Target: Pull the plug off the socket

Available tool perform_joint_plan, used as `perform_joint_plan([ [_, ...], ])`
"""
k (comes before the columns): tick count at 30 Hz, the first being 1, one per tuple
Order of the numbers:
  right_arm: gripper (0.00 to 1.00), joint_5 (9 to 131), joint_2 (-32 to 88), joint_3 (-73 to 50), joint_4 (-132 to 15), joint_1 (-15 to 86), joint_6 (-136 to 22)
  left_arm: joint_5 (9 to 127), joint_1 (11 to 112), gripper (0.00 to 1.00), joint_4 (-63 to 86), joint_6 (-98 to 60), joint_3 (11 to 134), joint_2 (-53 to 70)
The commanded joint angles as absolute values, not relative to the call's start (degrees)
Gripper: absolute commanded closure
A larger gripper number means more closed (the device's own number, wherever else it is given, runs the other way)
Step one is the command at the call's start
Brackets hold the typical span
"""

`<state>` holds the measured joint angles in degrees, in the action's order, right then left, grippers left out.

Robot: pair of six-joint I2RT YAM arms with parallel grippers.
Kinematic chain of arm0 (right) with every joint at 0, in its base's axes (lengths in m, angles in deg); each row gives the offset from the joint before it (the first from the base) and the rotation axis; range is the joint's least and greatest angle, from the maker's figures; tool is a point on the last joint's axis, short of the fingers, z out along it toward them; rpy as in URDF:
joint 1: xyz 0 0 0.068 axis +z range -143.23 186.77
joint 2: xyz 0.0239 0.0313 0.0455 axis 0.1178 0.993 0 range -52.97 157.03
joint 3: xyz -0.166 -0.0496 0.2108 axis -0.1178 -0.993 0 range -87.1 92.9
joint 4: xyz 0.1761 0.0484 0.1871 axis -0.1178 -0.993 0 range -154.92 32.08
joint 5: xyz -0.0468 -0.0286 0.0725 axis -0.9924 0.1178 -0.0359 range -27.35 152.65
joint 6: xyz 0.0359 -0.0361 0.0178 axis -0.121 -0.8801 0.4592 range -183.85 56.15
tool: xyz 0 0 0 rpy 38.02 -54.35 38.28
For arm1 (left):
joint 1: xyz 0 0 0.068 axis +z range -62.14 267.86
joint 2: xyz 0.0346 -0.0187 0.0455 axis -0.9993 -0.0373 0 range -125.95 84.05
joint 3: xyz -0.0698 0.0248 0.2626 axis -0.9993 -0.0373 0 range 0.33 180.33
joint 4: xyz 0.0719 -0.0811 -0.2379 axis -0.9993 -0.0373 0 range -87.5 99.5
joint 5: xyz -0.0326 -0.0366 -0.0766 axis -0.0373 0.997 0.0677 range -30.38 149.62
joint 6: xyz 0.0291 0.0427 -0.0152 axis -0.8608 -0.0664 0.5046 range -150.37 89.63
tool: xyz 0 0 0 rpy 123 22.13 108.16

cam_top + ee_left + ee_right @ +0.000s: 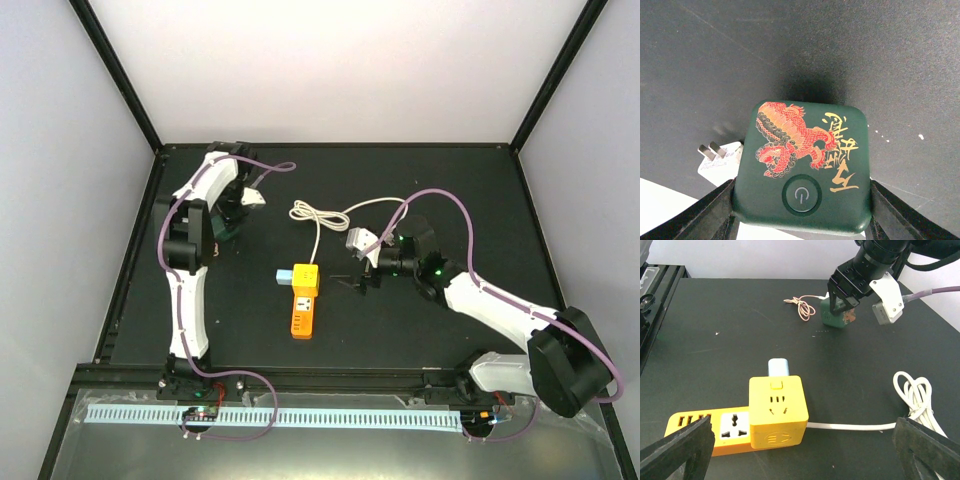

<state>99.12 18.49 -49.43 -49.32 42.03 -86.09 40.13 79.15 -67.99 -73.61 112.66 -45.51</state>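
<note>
The orange socket strip (303, 317) lies mid-table and also shows in the right wrist view (710, 432). A yellow cube (777, 410) sits at its end, with a pale blue block (779, 366) stuck in the cube's far side. A white cord (855, 427) enters the cube low down. My right gripper (358, 278) is open and empty, just right of the cube. My left gripper (232, 218) is shut on the dark green cube (805, 165) at the far left. A small white plug (722, 160) with two bare prongs lies on the mat beside that cube, in no socket.
The white cord coils (310, 212) behind the strip and shows at the right of the right wrist view (917, 395). A thin cream cord (801, 307) lies looped in front of the green cube. Black frame posts (120, 100) bound the dark mat.
</note>
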Motion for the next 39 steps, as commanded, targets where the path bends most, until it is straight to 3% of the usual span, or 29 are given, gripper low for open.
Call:
perform_joint_plan([
  [1, 0.00, 99.12, 18.17, -50.01, -47.92, 41.72, -86.34, 39.34, 78.31, 0.68, -67.79, -73.08, 114.85, -45.72],
  [7, 0.00, 99.21, 19.06, -49.75, -48.20, 41.66, -86.01, 41.80, 78.23, 0.47, -67.94, -73.32, 114.89, -44.70],
  [13, 0.00, 99.28, 19.59, -49.45, -48.42, 41.62, -85.52, 44.43, 78.18, 0.32, -68.95, -73.69, 115.13, -42.96],
  [18, 0.00, 99.32, 19.85, -48.49, -49.42, 41.66, -85.14, 47.14, 78.19, 0.02, -68.98, -73.51, 115.23, -41.09],
  [27, 0.00, 99.16, 20.10, -45.53, -53.23, 41.67, -84.64, 58.67, 78.36, 0.01, -68.12, -74.07, 115.15, -32.27],
  [39, 0.00, 105.20, 20.17, -43.93, -53.69, 41.67, -82.00, 81.74, 80.30, 0.01, -58.44, -71.04, 102.82, -13.67],
])
